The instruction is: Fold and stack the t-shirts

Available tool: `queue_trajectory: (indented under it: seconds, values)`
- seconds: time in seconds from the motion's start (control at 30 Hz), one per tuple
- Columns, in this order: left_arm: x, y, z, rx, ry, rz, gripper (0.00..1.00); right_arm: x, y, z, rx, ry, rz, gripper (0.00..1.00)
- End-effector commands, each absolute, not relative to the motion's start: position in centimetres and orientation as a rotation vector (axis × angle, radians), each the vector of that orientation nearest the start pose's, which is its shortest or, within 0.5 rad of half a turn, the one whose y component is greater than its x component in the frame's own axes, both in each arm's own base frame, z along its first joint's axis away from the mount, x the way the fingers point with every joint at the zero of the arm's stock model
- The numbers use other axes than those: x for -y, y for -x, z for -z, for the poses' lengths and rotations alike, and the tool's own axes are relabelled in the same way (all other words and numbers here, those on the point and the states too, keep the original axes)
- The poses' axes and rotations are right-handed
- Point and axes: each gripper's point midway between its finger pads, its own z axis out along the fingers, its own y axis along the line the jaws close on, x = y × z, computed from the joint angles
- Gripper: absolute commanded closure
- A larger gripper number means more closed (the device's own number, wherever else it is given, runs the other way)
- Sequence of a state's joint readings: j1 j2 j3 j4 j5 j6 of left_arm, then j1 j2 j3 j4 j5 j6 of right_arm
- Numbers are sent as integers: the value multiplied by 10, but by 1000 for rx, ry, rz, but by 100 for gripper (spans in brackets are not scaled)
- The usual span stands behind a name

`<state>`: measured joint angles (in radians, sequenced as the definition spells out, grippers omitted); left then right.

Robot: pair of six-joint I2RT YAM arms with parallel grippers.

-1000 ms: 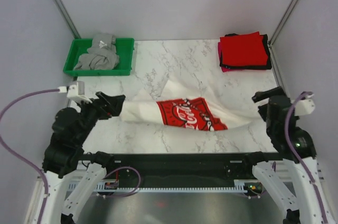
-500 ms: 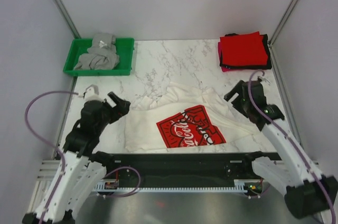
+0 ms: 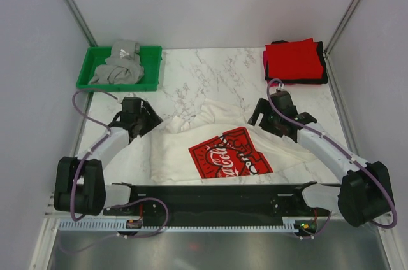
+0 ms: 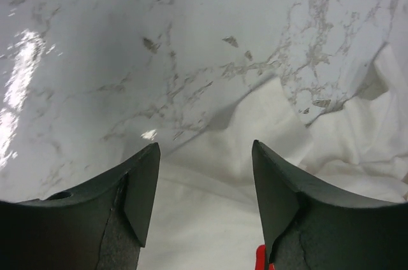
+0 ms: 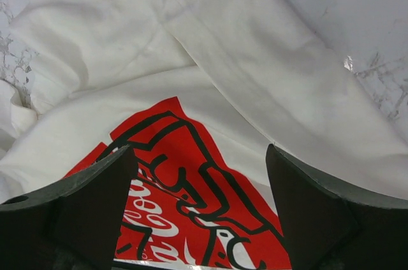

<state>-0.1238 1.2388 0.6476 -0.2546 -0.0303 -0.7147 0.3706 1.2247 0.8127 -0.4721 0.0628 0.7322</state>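
Currently: white shirt (image 3: 172, 155) with red print, rumpled, near-edge centre; left gripper (image 4: 204, 144) and right gripper (image 5: 201, 149) over it, jaws spread, empty; folded stack (image 3: 294, 60) far-right corner.

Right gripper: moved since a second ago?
Yes. In the top view the right gripper went left: from in line with the right edge of the red stack to its left edge, open over the white shirt.

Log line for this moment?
left tool open | right tool open | white shirt unfolded | red-topped stack far right | grey shirt in green tray
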Motion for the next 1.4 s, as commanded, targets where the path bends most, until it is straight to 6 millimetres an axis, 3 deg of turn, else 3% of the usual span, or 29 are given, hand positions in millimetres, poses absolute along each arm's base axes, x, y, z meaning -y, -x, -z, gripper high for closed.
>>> queue_trajectory:
  seconds: [0.0, 0.13, 0.17, 0.37, 0.47, 0.57, 0.8, 1.1, 1.27, 1.37]
  values:
    - [94, -356, -96, -2191, 457, 562, 34, -143, -305, -120, -2372, -411, -485, 9]
    - [105, -377, -78, -2249, 396, 554, 32, -144, -303, -110, -2391, -400, -485, 8]
    - [109, -378, -66, -2280, 389, 566, 31, -145, -303, -108, -2398, -398, -484, 8]
    - [138, -392, -46, -2326, 272, 593, 33, -141, -298, -97, -2420, -377, -456, 7]
    - [143, -393, -38, -2344, 246, 579, 37, -138, -295, -94, -2420, -380, -441, 7]
    - [150, -391, -35, -2359, 208, 580, 48, -137, -294, -89, -2435, -386, -434, 7]
    - [146, -379, -21, -2402, 198, 478, 54, -140, -295, -87, -2444, -393, -448, 7]
    - [130, -357, -9, -2488, 218, 175, 48, -141, -294, -83, -2457, -385, -445, 6]
    - [137, -354, 3, -2554, 160, 51, 53, -143, -295, -83, -2460, -383, -458, 6]
    - [134, -354, 9, -2585, 165, -59, 62, -144, -296, -84, -2460, -378, -459, 6]
